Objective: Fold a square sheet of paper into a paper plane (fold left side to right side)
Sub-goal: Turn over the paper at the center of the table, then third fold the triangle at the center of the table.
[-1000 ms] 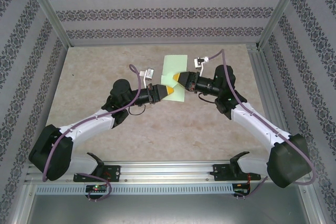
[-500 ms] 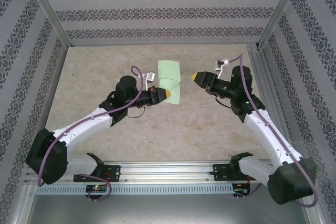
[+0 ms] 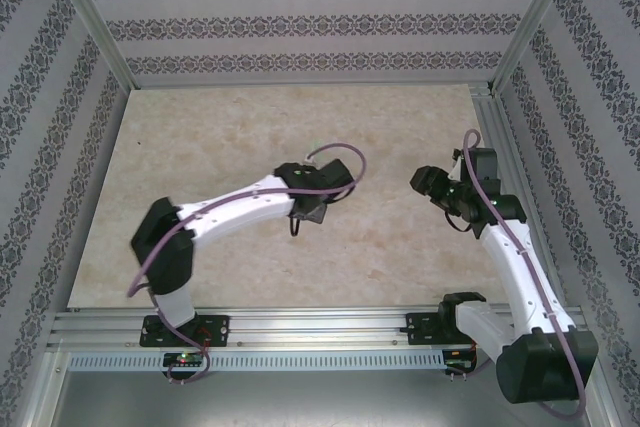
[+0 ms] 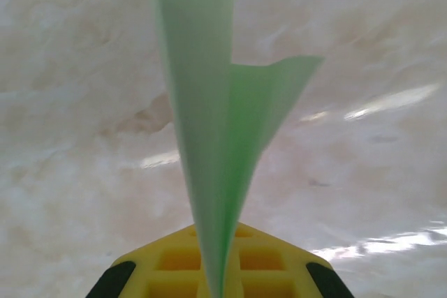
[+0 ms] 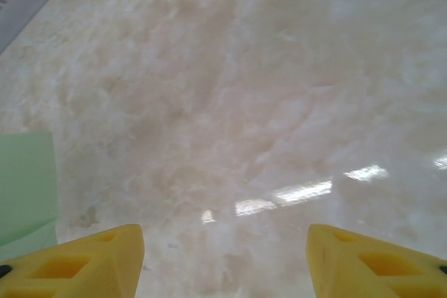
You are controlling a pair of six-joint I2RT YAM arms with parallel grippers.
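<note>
The pale green square sheet of paper [image 4: 209, 102], folded into a narrow pointed strip, rises from between the yellow fingers of my left gripper [image 4: 216, 277], which is shut on its lower end. One flap splays out to the right. From above, my left gripper [image 3: 312, 209] points down at the table's middle and its wrist covers the paper. My right gripper [image 3: 420, 179] hangs at the right, drawn back from the middle. Its yellow fingertips [image 5: 98, 259] stand wide apart with bare table between them, so the right gripper [image 5: 223, 242] is open. A green edge of the paper [image 5: 24, 186] lies at the far left of the right wrist view.
The marbled beige table [image 3: 200, 147] is walled by patterned panels on three sides, with aluminium posts [image 3: 95, 22] at the corners. A metal rail [image 3: 320, 327] carrying both arm bases runs along the near edge.
My right gripper let go of the paper, opened and drew back to the right. My left arm swung its wrist over the middle and now hides the paper from above.
</note>
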